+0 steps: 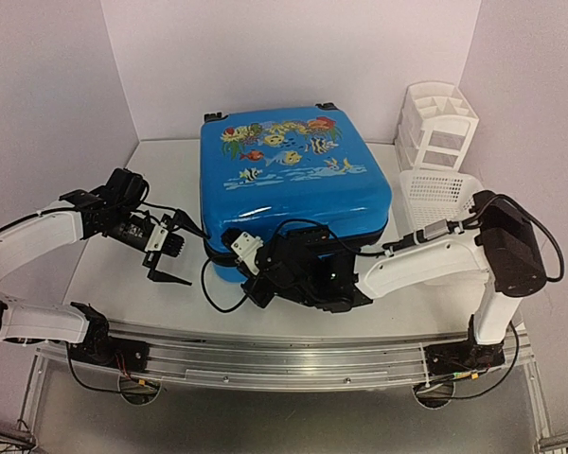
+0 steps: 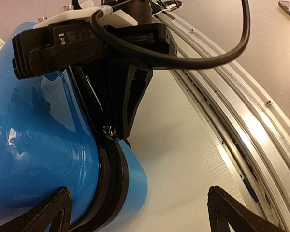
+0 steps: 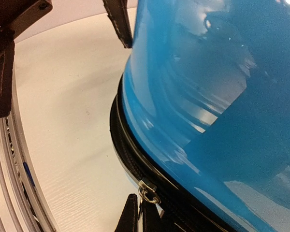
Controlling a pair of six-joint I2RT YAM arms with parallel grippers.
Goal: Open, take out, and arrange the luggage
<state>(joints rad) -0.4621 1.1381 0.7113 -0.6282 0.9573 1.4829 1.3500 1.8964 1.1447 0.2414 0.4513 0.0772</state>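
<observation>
Pinch on zipper pull [image 3: 148, 192] at near-left corner of luggage [image 1: 293, 180]: right fingers [image 3: 129, 218] pressed together on it, zip band leading off along near edge. Just left of corner, left fingers [image 2: 53, 209] spread, empty. Luggage flat, closed, mid-bench [image 1: 104, 279].

— Where does the luggage [image 1: 293, 180] sit?
— Mid-frame in the top view, on the bench [image 1: 104, 274]. The drawer organizer [image 1: 438, 128] stands at its upper right. The basket [image 1: 437, 194] is just below that, beside the luggage's right edge.
— And the arms?
— The left fingers [image 1: 173, 278] hang left of its lower-left corner, apart from it. The right fingers [image 3: 134, 220] are at that corner, on the zipper pull [image 3: 147, 192].
</observation>
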